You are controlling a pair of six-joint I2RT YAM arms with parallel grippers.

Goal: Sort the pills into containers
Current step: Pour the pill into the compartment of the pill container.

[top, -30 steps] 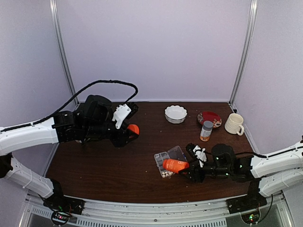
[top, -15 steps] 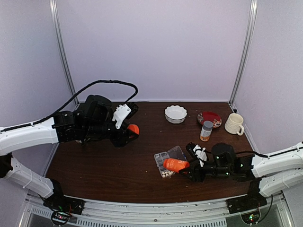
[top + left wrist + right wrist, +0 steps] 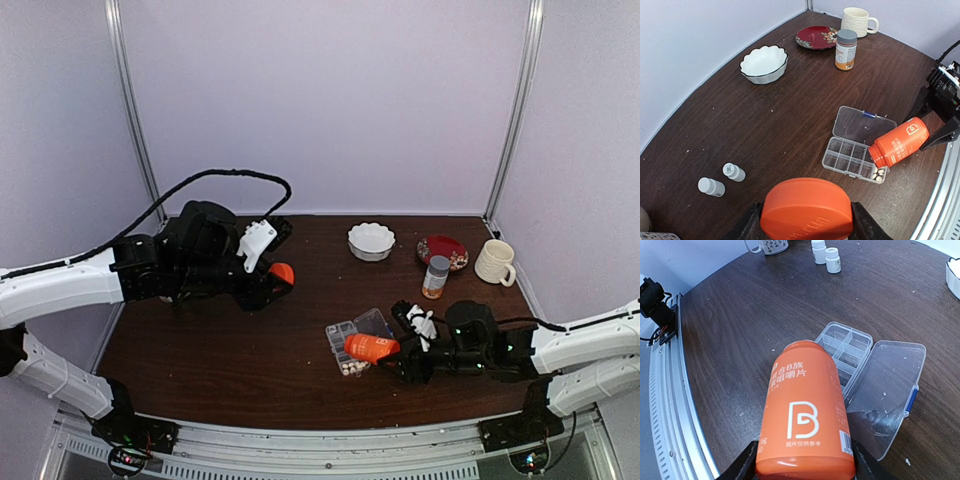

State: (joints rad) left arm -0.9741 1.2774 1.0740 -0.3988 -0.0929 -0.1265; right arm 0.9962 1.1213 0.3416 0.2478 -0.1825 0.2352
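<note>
The clear organizer box point(image 3: 345, 335) lies on the dark table with its lid point(image 3: 863, 125) folded open. Its containers point(image 3: 845, 152) look bare, except one near corner cell that holds several cream pills point(image 3: 879, 174). My right gripper point(image 3: 400, 358) is shut on an uncapped orange bottle point(image 3: 805, 415). The bottle is tilted with its mouth over that corner cell point(image 3: 349, 366). My left gripper point(image 3: 270, 282) hovers above the table's left side, shut on the orange cap point(image 3: 807, 210).
At the back stand a white scalloped bowl point(image 3: 371, 241), a red plate point(image 3: 442, 250), a grey-capped amber bottle point(image 3: 435, 277) and a cream mug point(image 3: 495, 262). Two tiny white bottles point(image 3: 733, 171) point(image 3: 711, 186) stand at the left. A metal rail point(image 3: 675, 405) runs along the near edge.
</note>
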